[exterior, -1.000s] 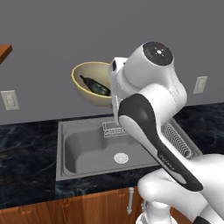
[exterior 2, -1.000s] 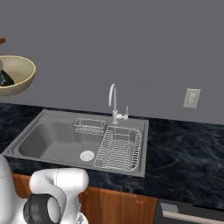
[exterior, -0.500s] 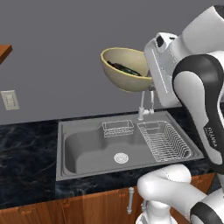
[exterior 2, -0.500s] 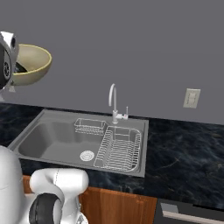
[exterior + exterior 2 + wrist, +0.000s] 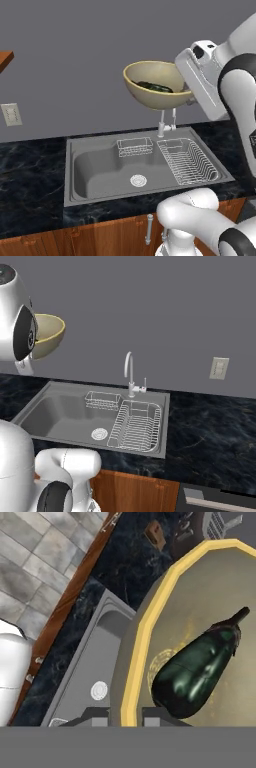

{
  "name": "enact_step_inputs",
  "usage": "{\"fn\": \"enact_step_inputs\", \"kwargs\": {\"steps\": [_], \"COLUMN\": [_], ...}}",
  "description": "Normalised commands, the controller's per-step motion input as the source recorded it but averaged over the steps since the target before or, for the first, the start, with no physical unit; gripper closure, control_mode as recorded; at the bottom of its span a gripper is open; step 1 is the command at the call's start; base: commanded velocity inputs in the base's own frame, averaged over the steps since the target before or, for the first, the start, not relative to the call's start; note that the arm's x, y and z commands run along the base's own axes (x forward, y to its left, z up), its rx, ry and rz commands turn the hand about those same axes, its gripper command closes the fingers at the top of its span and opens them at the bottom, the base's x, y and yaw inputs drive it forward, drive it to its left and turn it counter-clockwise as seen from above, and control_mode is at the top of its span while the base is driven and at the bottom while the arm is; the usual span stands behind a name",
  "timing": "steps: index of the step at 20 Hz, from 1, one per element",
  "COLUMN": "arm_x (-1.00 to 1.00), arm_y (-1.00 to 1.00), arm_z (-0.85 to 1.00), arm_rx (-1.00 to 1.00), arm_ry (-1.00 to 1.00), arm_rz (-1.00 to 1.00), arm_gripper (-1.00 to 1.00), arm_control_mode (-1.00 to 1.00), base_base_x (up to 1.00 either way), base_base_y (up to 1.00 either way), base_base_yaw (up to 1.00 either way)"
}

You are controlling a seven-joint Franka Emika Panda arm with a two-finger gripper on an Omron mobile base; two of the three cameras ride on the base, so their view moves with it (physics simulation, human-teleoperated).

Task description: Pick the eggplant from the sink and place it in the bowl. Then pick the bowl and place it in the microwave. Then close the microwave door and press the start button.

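I am holding the bowl (image 5: 159, 90) up in the air, high above the sink (image 5: 105, 170), in front of the grey wall. My end effector (image 5: 125, 716) is nearly closed, clamping the bowl's rim, one finger inside and one outside. The eggplant (image 5: 200, 667) is lying inside the bowl on its speckled bottom, its stem pointing away from my fingers. In the left base view the bowl is tilting slightly, its mouth turned up and toward the camera, right above the faucet (image 5: 162, 125). Below, the sink is sitting in the dark marbled surface (image 5: 30, 170), with a wire rack (image 5: 187, 160) in its right half.
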Motion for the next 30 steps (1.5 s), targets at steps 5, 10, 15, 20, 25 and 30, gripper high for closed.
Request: {"fn": "enact_step_inputs", "kwargs": {"steps": [5,10,15,20,25,30], "arm_x": [0.20,0.18,0.40,0.08,0.00,0.00], "arm_y": [-0.09,-0.07,-0.05,0.00,0.00,0.00], "arm_z": [-0.18,-0.16,-0.24,-0.07,0.00,0.00], "arm_rx": [-0.08,-0.01,0.00,0.00,0.00,0.00], "arm_ry": [0.00,0.00,0.00,0.00,0.00,0.00], "arm_rz": [0.00,0.00,0.00,0.00,0.00,0.00], "arm_gripper": [1.00,1.00,1.00,1.00,1.00,1.00], "arm_control_mode": [-1.00,-1.00,-1.00,1.00,1.00,1.00], "base_base_x": [0.00,0.00,0.00,0.00,-0.31,-0.74], "base_base_y": [0.00,0.00,0.00,0.00,0.00,0.01], "base_base_yaw": [0.00,0.00,0.00,0.00,0.01,0.32]}}
